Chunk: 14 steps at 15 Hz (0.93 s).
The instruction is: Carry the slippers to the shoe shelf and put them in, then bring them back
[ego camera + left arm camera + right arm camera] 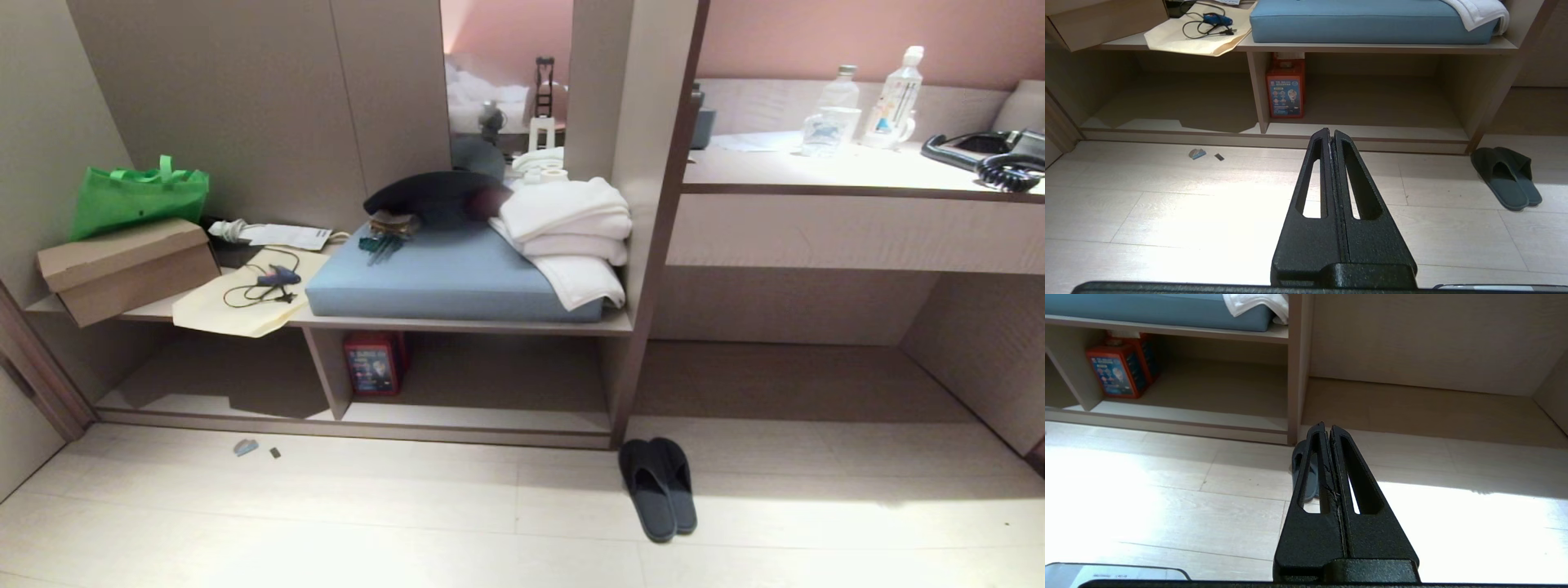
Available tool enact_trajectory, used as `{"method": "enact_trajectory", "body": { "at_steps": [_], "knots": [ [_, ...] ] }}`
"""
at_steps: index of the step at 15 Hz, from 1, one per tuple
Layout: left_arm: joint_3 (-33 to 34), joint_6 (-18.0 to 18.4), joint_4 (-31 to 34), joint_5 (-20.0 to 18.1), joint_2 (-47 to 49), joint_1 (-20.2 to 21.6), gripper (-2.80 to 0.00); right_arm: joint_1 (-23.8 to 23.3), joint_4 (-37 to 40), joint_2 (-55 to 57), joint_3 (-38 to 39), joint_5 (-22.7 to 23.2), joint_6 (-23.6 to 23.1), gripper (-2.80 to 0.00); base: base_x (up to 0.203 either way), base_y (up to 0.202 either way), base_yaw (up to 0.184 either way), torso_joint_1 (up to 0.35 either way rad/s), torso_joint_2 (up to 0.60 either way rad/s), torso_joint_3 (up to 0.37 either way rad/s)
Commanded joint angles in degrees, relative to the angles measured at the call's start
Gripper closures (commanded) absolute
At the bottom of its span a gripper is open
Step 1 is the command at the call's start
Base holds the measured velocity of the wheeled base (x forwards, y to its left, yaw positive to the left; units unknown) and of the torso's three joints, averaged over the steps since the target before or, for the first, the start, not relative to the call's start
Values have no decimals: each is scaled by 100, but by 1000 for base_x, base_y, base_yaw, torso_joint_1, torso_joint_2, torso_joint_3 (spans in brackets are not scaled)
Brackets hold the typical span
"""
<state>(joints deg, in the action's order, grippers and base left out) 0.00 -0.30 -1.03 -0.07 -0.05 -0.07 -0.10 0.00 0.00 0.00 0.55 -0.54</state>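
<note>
The dark slippers [657,486] lie side by side on the pale floor, just in front of the unit's upright panel, toes toward the unit. In the left wrist view the slippers [1506,177] sit off to one side. In the right wrist view the slippers [1306,473] are mostly hidden behind my fingers. The shoe shelf [482,412] is the low cubby under the cushioned bench, split by a vertical divider. My left gripper [1329,132] and right gripper [1327,426] are both shut, empty, held above the floor short of the slippers. Neither arm shows in the head view.
A red box [374,363] stands in the cubby beside the divider. On the bench lie a blue cushion [441,278], folded white towels [571,229], a cardboard box [122,265] and a green bag [135,196]. Small scraps [245,447] lie on the floor. A desk recess [816,359] opens on the right.
</note>
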Motion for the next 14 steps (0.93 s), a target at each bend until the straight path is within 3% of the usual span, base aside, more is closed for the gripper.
{"method": "enact_trajectory", "body": {
  "at_steps": [1,11,14],
  "knots": [
    [44,-5,-2,-1,-4,3,0,1,-9,9,0,-75,119,0,0,0,0,0,0,0],
    [44,-5,-11,-1,-4,-1,0,1,-9,9,0,-99,116,0,0,0,0,0,0,0],
    [44,-5,-2,-1,-4,1,0,1,-35,9,0,-220,344,0,0,0,0,0,0,0]
  ]
}}
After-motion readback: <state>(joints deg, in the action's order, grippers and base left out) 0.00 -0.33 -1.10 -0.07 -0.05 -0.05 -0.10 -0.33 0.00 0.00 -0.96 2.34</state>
